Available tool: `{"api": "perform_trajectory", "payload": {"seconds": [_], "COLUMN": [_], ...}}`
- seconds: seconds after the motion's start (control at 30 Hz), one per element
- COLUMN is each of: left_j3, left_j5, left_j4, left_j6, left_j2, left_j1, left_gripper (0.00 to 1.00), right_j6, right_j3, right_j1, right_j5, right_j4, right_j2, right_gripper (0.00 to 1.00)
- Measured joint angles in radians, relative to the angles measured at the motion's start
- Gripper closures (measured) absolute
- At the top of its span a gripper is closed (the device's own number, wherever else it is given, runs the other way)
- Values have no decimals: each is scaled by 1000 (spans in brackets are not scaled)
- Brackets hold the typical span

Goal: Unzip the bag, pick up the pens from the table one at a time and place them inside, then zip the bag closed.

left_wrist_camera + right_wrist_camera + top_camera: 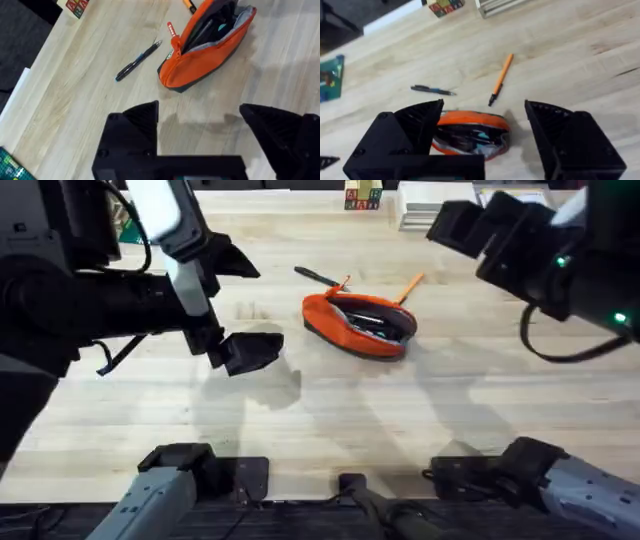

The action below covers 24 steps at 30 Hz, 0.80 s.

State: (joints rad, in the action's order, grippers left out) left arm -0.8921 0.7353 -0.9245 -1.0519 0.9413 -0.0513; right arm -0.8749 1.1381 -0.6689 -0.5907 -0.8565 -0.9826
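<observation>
Pale wooden planks make up the table point(330, 410), whose near edge is crowded by the two arm bases, both cut off by the bottom of the overhead view. Further in on the left, the left gripper point(243, 352) hangs above the wood with nothing in it; its wrist view shows its black fingers point(142, 117) spread wide apart, with only bare table between them. Just right of it, near the middle of the table, lies the bag point(360, 323), an orange pouch with its zipper undone and its mouth gaping. Dark things sit inside, but they are too murky to name. Past the bag's far left end lies the dark pen point(317, 276), close to the pouch but whether it touches cannot be told from above; the left wrist view shows a small gap. Beyond the bag's far right side the orange pen point(410, 285) lies slanted, its near end hidden behind the pouch's rim in the overhead view. The right gripper point(470, 228) is high at the far right, large and blurred; its wrist view shows its fingers point(420, 125) held wide apart and empty, the bag below them. Coloured blocks point(362, 196) sit at the far edge.
</observation>
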Motion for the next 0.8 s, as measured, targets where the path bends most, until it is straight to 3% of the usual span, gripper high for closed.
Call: {"api": "perform_trajectory", "payload": {"seconds": [0.53, 0.8], "left_j3": [0, 0], "left_j5": [0, 0], "left_j4": [0, 0], "left_j6": [0, 0], "left_j2": [0, 0], "left_j1": [0, 0], "left_gripper": [8, 8], "right_j6": [-61, -56], "right_j3": [0, 0], "right_j1": [41, 174], "right_j5": [-105, 13], "right_j4": [116, 208], "right_j2": [-282, -371], "right_gripper": [4, 4]}}
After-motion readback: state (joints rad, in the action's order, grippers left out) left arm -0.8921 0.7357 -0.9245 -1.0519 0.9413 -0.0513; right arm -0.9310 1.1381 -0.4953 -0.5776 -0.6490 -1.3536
